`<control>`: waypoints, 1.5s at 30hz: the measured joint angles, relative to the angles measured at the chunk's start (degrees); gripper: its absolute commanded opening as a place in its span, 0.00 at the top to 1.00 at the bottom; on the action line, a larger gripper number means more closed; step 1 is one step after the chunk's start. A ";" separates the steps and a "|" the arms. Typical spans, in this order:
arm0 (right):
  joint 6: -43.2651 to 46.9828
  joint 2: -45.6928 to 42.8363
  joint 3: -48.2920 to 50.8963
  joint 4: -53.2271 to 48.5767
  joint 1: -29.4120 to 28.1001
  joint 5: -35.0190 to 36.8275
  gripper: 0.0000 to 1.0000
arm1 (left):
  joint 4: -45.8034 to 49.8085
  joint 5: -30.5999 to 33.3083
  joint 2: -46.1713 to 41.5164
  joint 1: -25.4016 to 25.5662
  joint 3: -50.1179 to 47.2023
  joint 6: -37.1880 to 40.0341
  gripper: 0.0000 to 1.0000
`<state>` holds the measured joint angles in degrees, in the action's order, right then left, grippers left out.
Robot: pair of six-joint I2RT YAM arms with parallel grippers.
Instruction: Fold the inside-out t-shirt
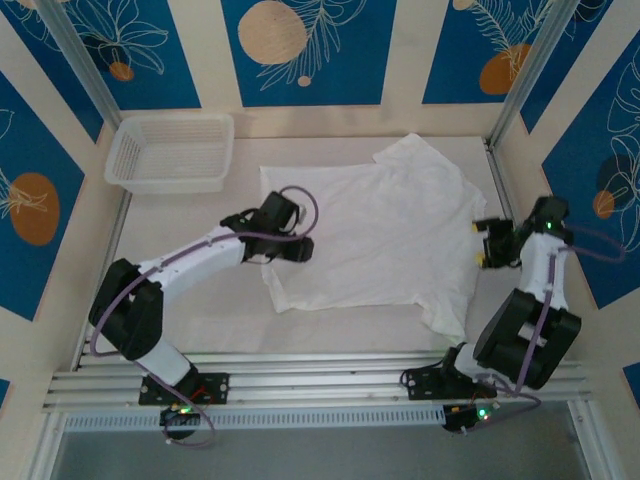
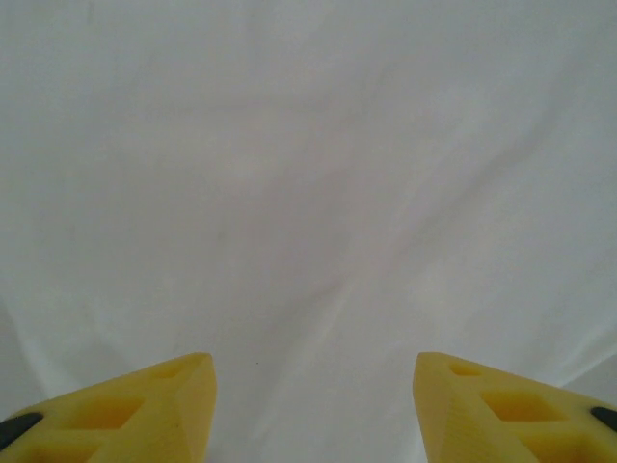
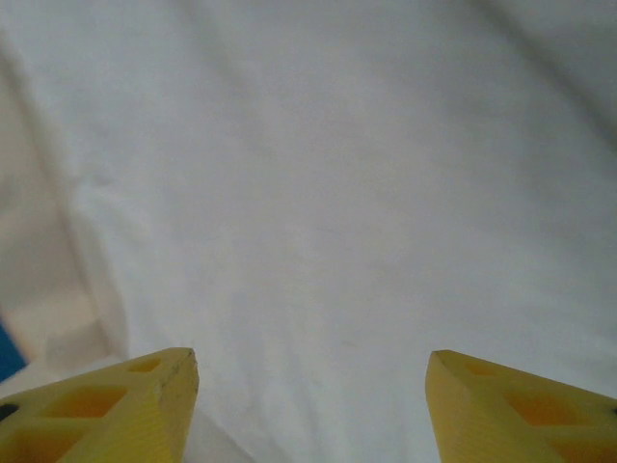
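The white t-shirt [image 1: 375, 235] lies spread flat on the table's middle, one sleeve toward the back right. My left gripper [image 1: 290, 243] hovers over the shirt's left edge. In the left wrist view its yellow fingers [image 2: 159, 410] stand apart above smooth white cloth [image 2: 308, 193], nothing between them. My right gripper [image 1: 487, 245] sits at the shirt's right edge. The right wrist view has its yellow fingertips [image 3: 521, 410] spread wide over the wrinkled t-shirt [image 3: 328, 212], gripping nothing.
A white mesh basket [image 1: 172, 152] stands at the back left corner. Patterned blue and cream walls close in the table on three sides. An aluminium rail [image 1: 320, 375] runs along the near edge by the arm bases.
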<state>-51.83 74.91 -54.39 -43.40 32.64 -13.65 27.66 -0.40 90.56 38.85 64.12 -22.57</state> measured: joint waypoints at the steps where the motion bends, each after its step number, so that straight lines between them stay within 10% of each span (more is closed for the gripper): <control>1: -0.50 -2.27 3.23 -0.46 1.40 1.01 0.32 | 0.11 1.05 -0.39 0.09 -2.03 -0.07 0.43; 8: -2.08 -4.33 14.25 1.62 1.22 3.17 0.42 | -0.20 4.96 -2.51 0.07 -8.76 -1.95 0.42; 12: -2.78 0.15 16.11 4.07 -3.02 3.26 0.85 | -1.49 4.31 -1.42 -0.11 -9.38 -3.54 0.46; 15: -3.19 0.48 16.09 5.16 -6.54 3.45 0.99 | -1.90 3.67 -1.22 -0.39 -11.21 -5.44 0.60; 21: -4.55 -6.32 12.07 4.33 -15.54 5.77 1.00 | -1.73 4.20 -1.38 -2.75 -15.13 -8.24 1.00; 27: -6.05 -12.00 9.35 4.76 -26.99 8.94 0.94 | -1.97 6.34 -4.07 -10.21 -17.46 -7.26 1.00; 33: -5.51 -11.98 9.46 1.55 -29.40 12.24 0.66 | -1.33 6.01 -10.82 -11.43 -17.46 -5.99 0.61; 45: -9.53 -18.49 16.04 -6.27 -25.51 20.35 0.61 | 12.04 12.98 -14.40 2.58 -14.40 -12.13 0.70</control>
<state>-61.36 56.42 -38.35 -49.67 7.14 6.70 39.70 12.58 76.16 41.43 49.71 -34.70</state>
